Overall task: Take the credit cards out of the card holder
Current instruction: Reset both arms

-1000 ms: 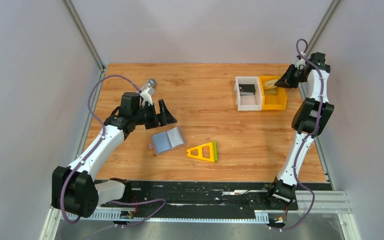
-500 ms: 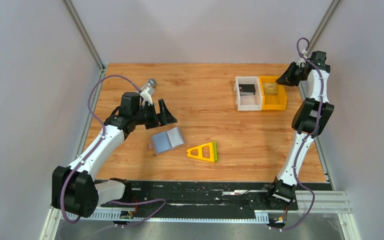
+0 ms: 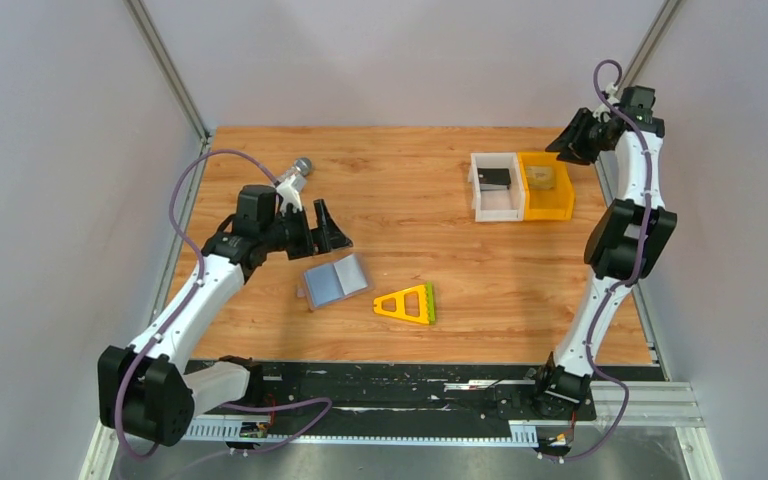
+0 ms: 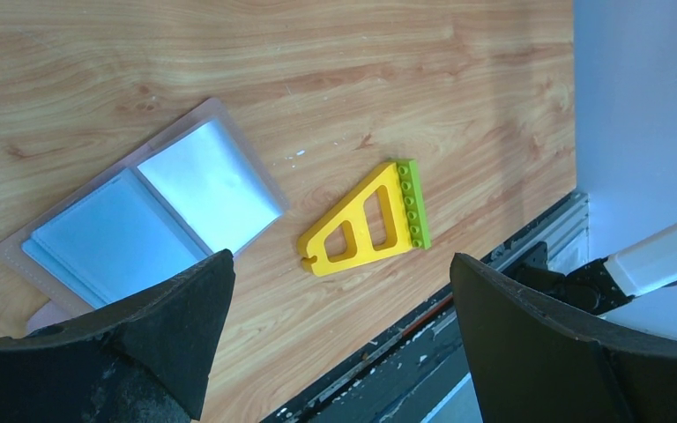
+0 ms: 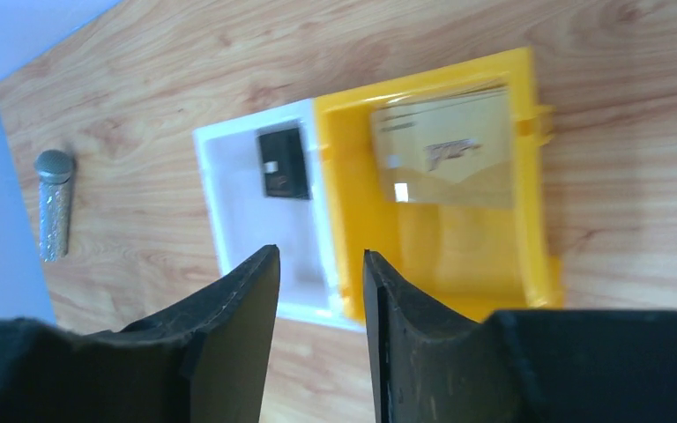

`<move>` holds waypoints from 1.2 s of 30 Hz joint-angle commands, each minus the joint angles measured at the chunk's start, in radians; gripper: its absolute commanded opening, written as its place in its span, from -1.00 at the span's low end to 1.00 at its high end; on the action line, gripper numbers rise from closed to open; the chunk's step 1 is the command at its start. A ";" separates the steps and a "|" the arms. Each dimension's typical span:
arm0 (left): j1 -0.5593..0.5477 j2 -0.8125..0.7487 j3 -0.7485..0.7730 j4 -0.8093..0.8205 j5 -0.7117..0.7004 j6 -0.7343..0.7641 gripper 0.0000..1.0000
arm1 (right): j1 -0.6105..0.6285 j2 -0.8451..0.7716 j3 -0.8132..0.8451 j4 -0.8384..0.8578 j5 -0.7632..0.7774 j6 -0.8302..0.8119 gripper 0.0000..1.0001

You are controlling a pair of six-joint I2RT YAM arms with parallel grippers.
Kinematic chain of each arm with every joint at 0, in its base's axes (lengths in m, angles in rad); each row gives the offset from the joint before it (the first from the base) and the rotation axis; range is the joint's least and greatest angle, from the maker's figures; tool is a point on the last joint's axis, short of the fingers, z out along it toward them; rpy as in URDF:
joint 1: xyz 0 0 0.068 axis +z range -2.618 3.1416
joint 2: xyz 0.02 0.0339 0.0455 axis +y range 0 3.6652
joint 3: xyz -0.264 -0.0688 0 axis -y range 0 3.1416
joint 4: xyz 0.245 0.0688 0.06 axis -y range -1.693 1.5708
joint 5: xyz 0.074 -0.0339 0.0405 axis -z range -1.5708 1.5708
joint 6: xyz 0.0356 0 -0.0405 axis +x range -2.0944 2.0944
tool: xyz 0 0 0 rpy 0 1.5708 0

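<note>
The card holder (image 3: 335, 282) lies open on the wooden table (image 3: 410, 165), its 2 pale grey-blue panels face up inside a clear border. In the left wrist view the card holder (image 4: 150, 220) sits partly under the left finger (image 4: 141, 344). Whether any card sits in its slots cannot be told.

Just beside it, toward the right arm and not touching, lies a yellow-and-green triangular frame (image 3: 407, 303), flat on the wood (image 4: 366, 220). A silver cylinder (image 3: 297, 172) lies beyond the left arm, near the table's left edge.

The left gripper (image 3: 326, 238) hangs above the far edge of the holder, spread wide and empty, with nothing between it and the holder.

At the far right stand 2 bins touching side by side: a white bin (image 3: 497, 213) and an orange bin (image 3: 548, 212). At least 2 tan-gold credit cards rest in the orange bin at its far end; their print is too blurred to read. A small black item (image 5: 283, 163) with a white mark lies in the white bin.

The right gripper (image 3: 572, 143) is raised beside the orange bin's far right corner, fingers parted narrowly and holding nothing (image 5: 317, 264).
</note>
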 commanded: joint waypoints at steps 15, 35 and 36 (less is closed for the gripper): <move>-0.004 -0.110 0.204 -0.143 -0.080 0.092 1.00 | 0.382 -0.808 -0.738 0.127 0.150 0.118 0.94; -0.003 -0.263 0.070 -0.077 -0.021 0.056 1.00 | 0.531 -1.486 -1.313 0.279 0.255 0.388 1.00; -0.003 -0.279 0.061 -0.066 -0.021 0.055 1.00 | 0.531 -1.502 -1.319 0.281 0.254 0.397 1.00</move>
